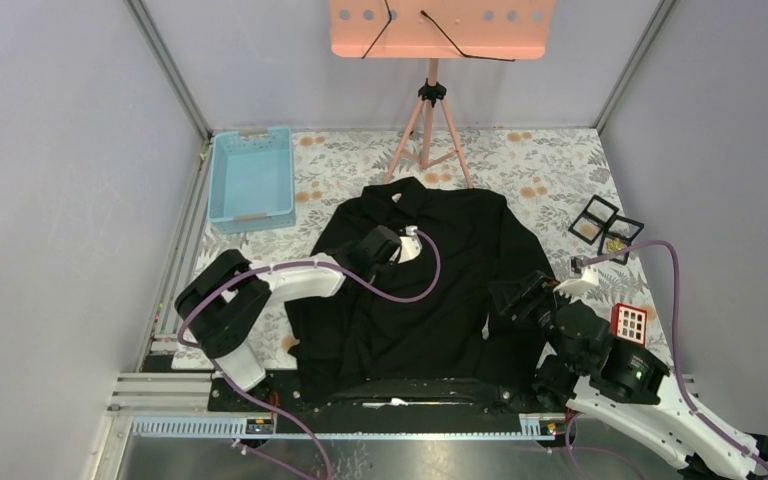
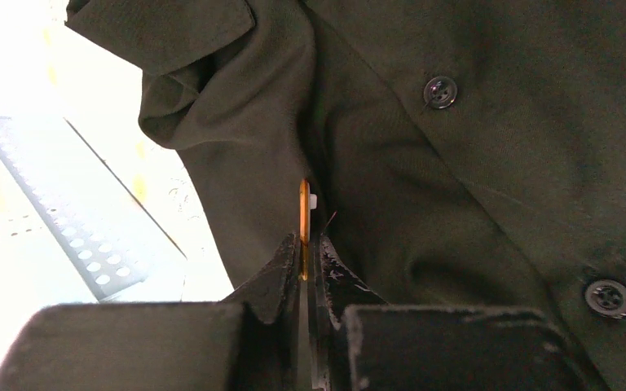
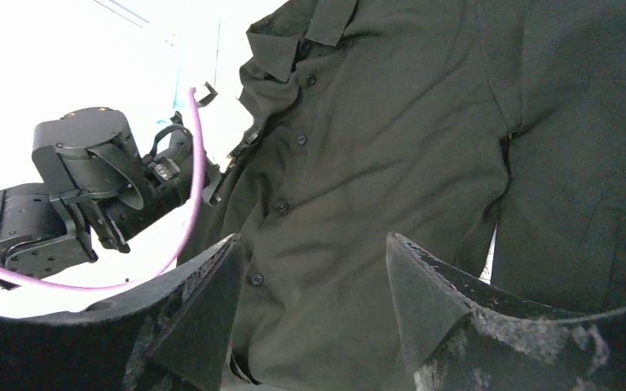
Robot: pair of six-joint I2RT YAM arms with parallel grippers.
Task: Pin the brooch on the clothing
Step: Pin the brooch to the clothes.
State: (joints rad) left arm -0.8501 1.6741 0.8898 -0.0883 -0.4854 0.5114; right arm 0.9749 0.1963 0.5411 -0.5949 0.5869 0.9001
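Left wrist view: left gripper [image 2: 303,248] clenched on brooch [image 2: 304,208], held edge-on against shirt [image 2: 497,163], which lies mid-table. Over its right side, right gripper [image 3: 314,269] released.

Risk, judged: unheld soft fabric bunches and the brooch twists out.

Far-left table corner: blue basket [image 1: 250,133], looks empty. Right table edge: black trays [image 1: 583,211], one holding a small yellowish bit, unidentifiable.

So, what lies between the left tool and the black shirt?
A thin golden brooch, edge-on, pinched in the left tool and pointing at the shirt. The left wrist view shows it.
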